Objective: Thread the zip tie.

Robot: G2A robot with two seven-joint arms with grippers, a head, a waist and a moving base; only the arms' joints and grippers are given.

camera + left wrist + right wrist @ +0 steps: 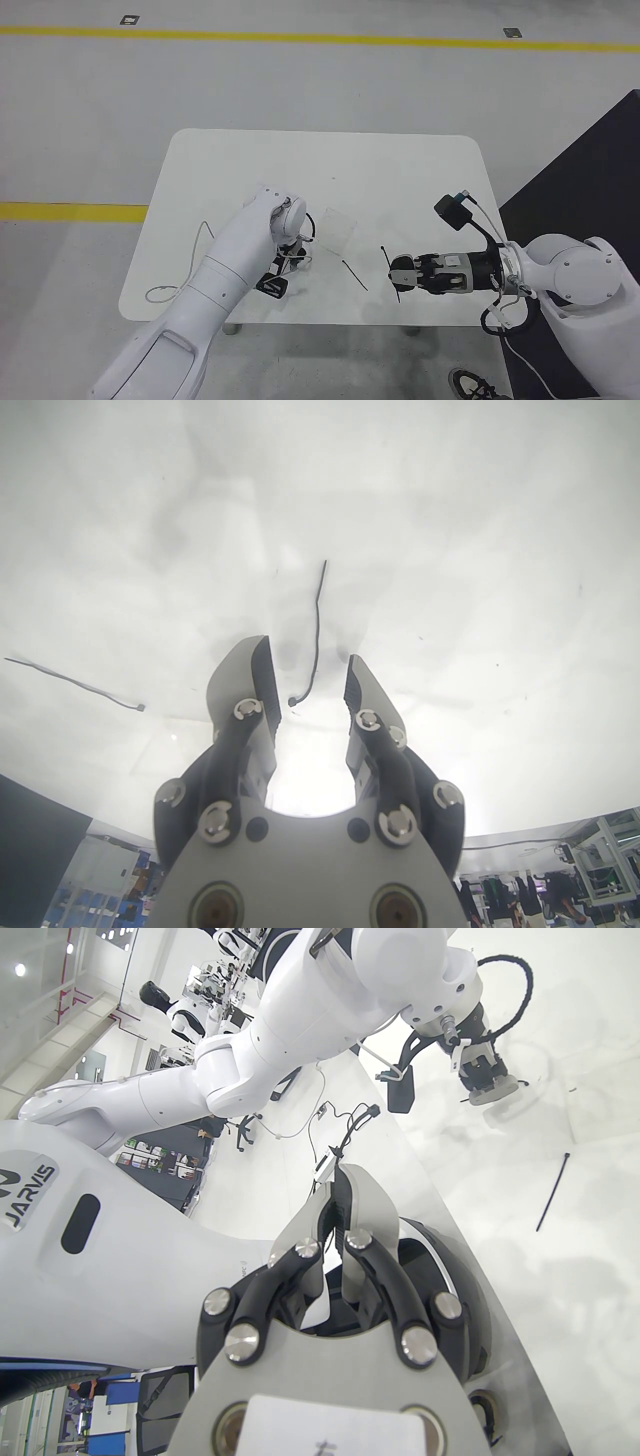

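A clear sheet (337,230) lies near the middle of the white surface (400,170), and everything else sits close around it.

The left end effector (291,252) (307,650) hangs just beside the sheet, on the robot's left of it, pointing down at the surface. Its fingers (262,680) stand well apart and grip nothing. In the left wrist view a curved zip tie (317,625) lies flat on the surface and shows in the gap between those fingers. Its head sits close to one finger pad, and its tail runs away from the sheet toward the robot.

A thin zip tie (355,276) (75,682) (552,1193) lies loose on the surface just off the sheet's robot-side corner. It is set at a slant, with its head end nearer the sheet. It is touched by neither arm.

The right end effector (397,272) (342,1170) is farther from the sheet, on the robot's right and nearer the robot's edge of the surface. It lies level and points back toward the sheet. Its fingers are pressed together. In the top view a black zip tie (390,272) crosses right at their tips and appears pinched there. One end of it reaches toward the sheet and the other toward the robot. The right wrist view does not show the grip itself plainly.
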